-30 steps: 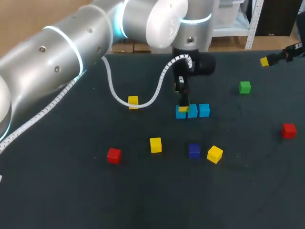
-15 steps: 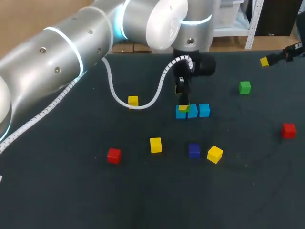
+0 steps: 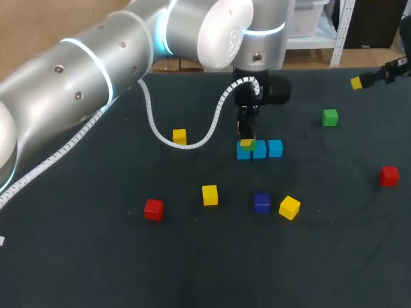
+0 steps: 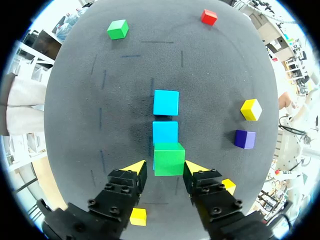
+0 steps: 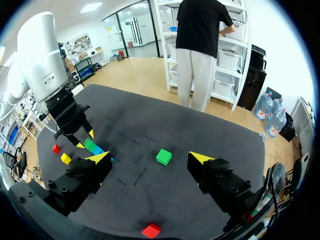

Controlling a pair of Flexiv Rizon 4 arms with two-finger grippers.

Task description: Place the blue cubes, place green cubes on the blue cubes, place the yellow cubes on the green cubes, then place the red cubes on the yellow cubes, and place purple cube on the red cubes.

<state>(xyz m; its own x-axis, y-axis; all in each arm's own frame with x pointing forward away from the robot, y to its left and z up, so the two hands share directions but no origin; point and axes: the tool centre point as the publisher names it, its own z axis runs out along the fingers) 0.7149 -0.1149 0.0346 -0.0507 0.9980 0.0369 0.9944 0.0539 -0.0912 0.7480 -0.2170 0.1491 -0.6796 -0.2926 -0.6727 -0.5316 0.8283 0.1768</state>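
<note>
The left claw (image 4: pixel 165 167) is open around the green cube (image 4: pixel 169 159) atop a blue cube (image 3: pixel 241 154); the right claw (image 5: pixel 149 157) hangs open.

No text, label, number or sign can be read in any view.
</note>
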